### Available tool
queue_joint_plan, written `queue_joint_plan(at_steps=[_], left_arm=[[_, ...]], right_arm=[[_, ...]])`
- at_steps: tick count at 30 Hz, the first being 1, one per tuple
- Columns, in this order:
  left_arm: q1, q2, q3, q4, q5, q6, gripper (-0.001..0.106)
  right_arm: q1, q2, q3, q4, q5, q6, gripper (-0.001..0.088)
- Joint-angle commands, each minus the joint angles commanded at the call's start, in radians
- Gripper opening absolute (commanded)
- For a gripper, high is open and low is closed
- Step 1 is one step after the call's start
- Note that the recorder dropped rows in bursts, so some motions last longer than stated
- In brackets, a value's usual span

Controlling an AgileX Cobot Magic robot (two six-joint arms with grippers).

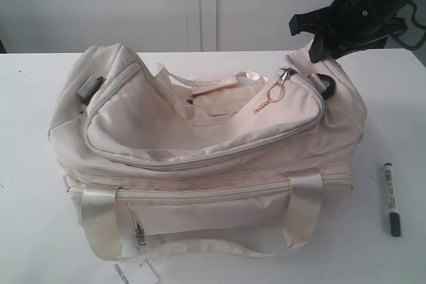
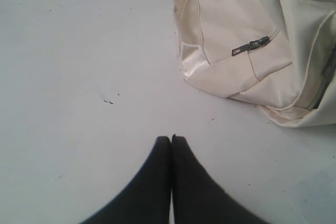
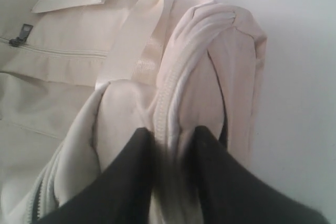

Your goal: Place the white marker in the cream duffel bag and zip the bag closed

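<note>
The cream duffel bag (image 1: 200,138) stands mid-table, its top flap sagging, with the gold ring zip pull (image 1: 274,94) hanging at its right end. The white marker (image 1: 391,199) lies on the table right of the bag, dark cap toward the front. My right gripper (image 1: 318,54) reaches down onto the bag's far right end. In the right wrist view its fingers (image 3: 176,135) pinch a ridge of the bag's zip-edged fabric (image 3: 178,77). My left gripper (image 2: 171,139) is shut and empty above bare table, apart from the bag's end (image 2: 231,51); it does not show in the exterior view.
The white table (image 1: 26,231) runs wide on both sides of the bag. A white paper tag (image 1: 133,272) lies at the bag's front left. A dark zip pull (image 2: 251,45) sits on the end pocket. A white wall stands behind the table.
</note>
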Motion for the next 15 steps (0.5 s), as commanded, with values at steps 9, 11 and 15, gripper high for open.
queue_joint_plan(at_steps=[9,11,15], left_arm=[[0.0,0.0,0.0,0.0,0.0,0.0,0.0],[0.0,0.0,0.0,0.0,0.0,0.0,0.0],[0.0,0.0,0.0,0.0,0.0,0.0,0.0]], right_arm=[[0.0,-0.002,0.0,0.079,0.004,0.004,0.0],[0.0,-0.002,0.0,0.097,0.013,0.004,0.0],[-0.004,-0.005,0.0,0.101,0.039,0.009,0.0]])
